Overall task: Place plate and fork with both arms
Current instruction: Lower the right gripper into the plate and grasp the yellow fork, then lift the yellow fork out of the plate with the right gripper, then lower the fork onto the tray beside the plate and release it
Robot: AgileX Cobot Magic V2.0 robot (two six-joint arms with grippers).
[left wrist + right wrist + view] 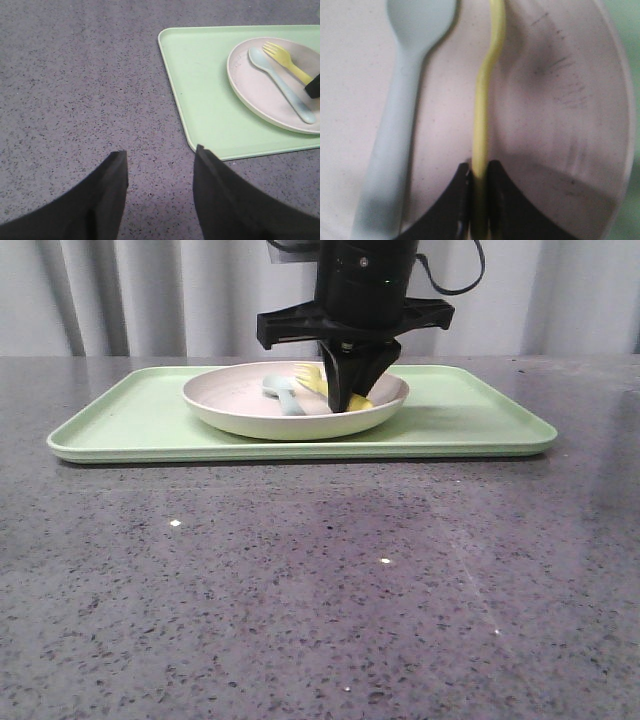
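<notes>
The pale pink plate [240,400] rests on the light green tray [140,410]. Inside it lie the yellow fork [312,380] and a pale blue spoon [282,392]. My right gripper [350,400] reaches down into the plate and is shut on the fork's handle [481,150], which runs up between the two black fingers. The plate [560,100] fills the right wrist view. My left gripper [160,155] is open and empty above bare table, off the tray's corner. It sees the plate [260,95], fork [282,60] and spoon [282,82] from a distance.
The tray [200,85] stands at the back middle of the speckled grey table [320,580]. A grey curtain hangs behind the table. The spoon [400,125] lies right beside the fork in the plate.
</notes>
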